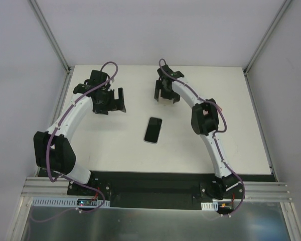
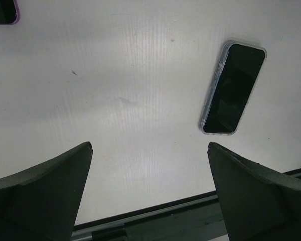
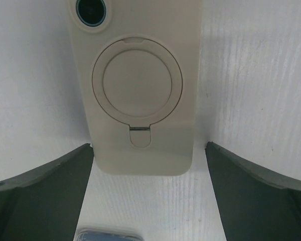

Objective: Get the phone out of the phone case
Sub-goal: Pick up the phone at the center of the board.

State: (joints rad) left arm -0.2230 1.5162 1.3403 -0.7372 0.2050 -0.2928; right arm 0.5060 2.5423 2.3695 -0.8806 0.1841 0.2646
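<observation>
A black-screened phone in a clear case point(image 1: 153, 130) lies face up mid-table; it also shows in the left wrist view point(image 2: 233, 88). A cream phone case with a round ring stand point(image 3: 140, 85) lies back up, a teal lens showing in its camera hole. It peeks out under my right gripper in the top view point(image 1: 165, 102). My right gripper point(image 3: 148, 145) is open just above it, fingers on either side of its near end point(image 1: 165, 98). My left gripper point(image 2: 149, 145) is open and empty above bare table, left of the clear-cased phone point(image 1: 118, 102).
A dark item with a purple rim point(image 2: 2, 12) sits at the top left corner of the left wrist view. A clear bluish edge point(image 3: 108, 235) shows at the bottom of the right wrist view. The table's near edge rail point(image 2: 155, 213) lies below the left fingers.
</observation>
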